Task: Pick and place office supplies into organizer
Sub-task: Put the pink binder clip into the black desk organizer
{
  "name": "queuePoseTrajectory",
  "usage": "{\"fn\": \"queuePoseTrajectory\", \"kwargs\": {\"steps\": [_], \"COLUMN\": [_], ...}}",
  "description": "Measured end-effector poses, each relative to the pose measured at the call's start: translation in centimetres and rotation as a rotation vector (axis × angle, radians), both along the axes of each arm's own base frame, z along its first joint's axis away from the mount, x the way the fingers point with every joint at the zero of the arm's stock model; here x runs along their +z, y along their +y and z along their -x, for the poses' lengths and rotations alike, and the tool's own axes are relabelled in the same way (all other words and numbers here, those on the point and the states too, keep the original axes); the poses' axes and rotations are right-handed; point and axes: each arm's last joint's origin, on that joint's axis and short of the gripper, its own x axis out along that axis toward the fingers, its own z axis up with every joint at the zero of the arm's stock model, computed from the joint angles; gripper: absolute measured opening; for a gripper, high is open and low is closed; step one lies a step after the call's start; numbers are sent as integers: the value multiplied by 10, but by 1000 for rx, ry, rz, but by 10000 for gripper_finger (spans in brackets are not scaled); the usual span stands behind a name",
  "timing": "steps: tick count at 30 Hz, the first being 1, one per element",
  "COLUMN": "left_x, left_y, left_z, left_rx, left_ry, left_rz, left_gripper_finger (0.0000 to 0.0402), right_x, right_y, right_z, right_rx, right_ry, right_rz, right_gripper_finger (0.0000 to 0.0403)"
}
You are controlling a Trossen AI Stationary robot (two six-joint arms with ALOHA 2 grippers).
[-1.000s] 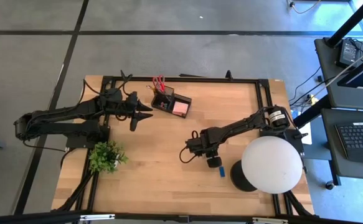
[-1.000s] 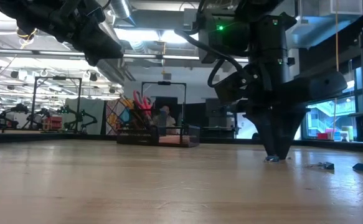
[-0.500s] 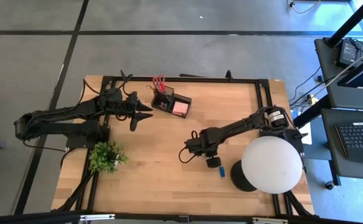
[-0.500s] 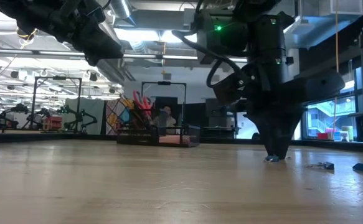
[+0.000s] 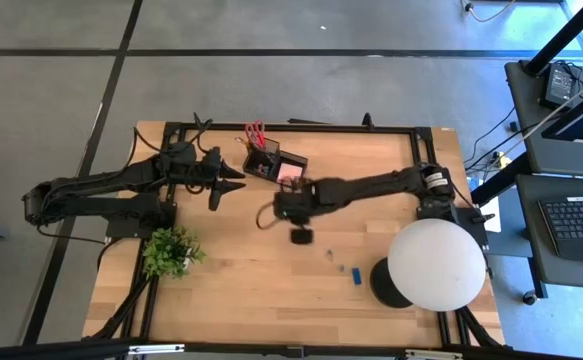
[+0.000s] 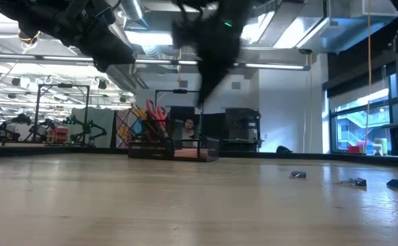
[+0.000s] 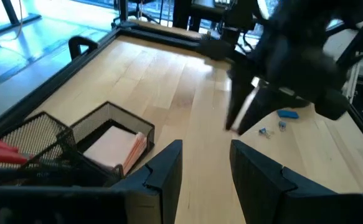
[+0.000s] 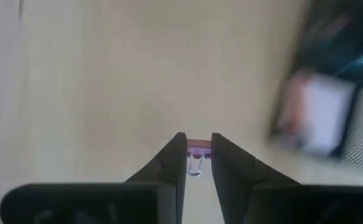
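Note:
The black mesh organizer (image 5: 274, 165) stands at the table's far middle, with red-handled scissors (image 5: 254, 134) in its cup and a pink pad (image 7: 116, 143) in its tray. My right gripper (image 5: 271, 212) hangs above the table just in front of the organizer, shut on a tiny pink clip (image 8: 197, 149). My left gripper (image 7: 206, 168) waits open to the left of the organizer. Two loose clips (image 5: 329, 255) and a small blue block (image 5: 356, 275) lie on the wood at the right. My right gripper pinches the tiny clip's pink body (image 8: 197, 148) between its two fingertips. Its wire loop (image 8: 195, 168) shows in the gap between the fingers. The fingers slant downward, and the clip is lifted clear of the table.
A white globe lamp (image 5: 436, 262) on a round black base stands at the near right. A green potted plant (image 5: 171, 250) sits at the near left. A black frame (image 5: 291, 126) runs along the table's edges. Bare wood lies in the near middle.
My right gripper has risen off the table from beside the blue block. It has swung toward the table's left and far side, up to the organizer, and has tipped as it went. The loose clips and the blue block lie where they were.

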Motion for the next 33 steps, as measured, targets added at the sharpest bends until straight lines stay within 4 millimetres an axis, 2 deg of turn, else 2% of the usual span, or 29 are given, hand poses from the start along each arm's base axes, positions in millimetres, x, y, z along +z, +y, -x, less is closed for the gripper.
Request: {"fn": "queuePoseTrajectory", "kwargs": {"steps": [3,6,11,15,23,29,33], "left_x": [2,4,6,6,6,6,6], "left_y": [0,1,1,1,1,1,1], "left_z": [-1,-1,-2,-2,-2,-2,-2], "left_rx": [0,0,0,0,0,0,0], "left_ry": [-23,-46,-58,-58,-58,-57,-57], "left_rz": [-9,-18,-24,-24,-23,-24,-24], "left_gripper_finger": [127,127,127,127,127,127,127], "right_x": [20,30,25,15,-15,-38,-46], "right_y": [-21,-43,-83,-103,-112,-117,-119], "right_z": [-19,-29,-33,-33,-28,-18,-13], "right_rx": [-37,-65,-124,-163,-174,-188,-193], "right_ry": [-207,-346,-472,-558,-720,-742,-749], "right_rz": [20,39,22,38,62,70,74], "right_gripper_finger": [68,65,67,66,67,67,68]}}
